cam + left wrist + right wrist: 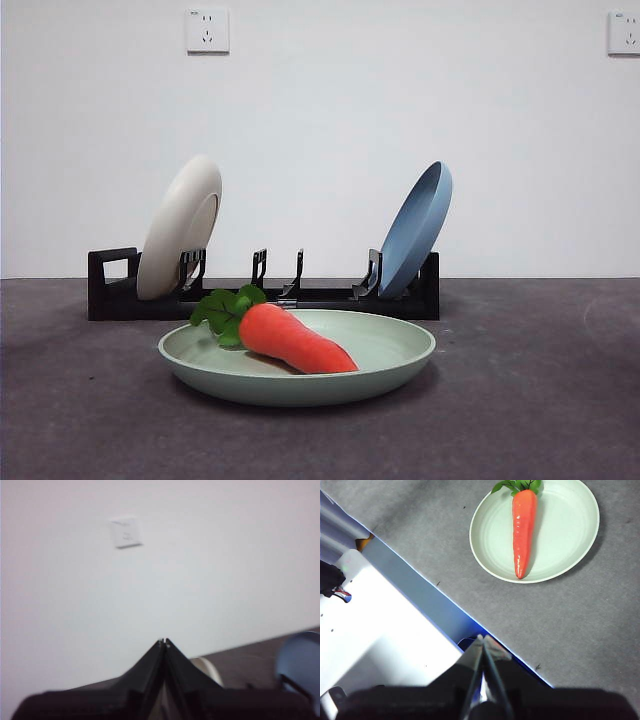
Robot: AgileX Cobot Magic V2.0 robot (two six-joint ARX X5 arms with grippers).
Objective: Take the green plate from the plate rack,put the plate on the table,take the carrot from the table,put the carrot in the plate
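Front view: the green plate [297,362] lies flat on the desk [540,400] just before the plate rack [263,290], which stands along the far edge. The carrot [290,338] lies in the plate. A cream plate [180,226] and a blue plate [416,229] lean in the rack.

Left wrist view: the left end effector [164,642] is closed and empty, facing the wall.

Right wrist view: the right end effector [483,639] is closed and empty, well apart from the plate [560,535] and carrot [524,527].
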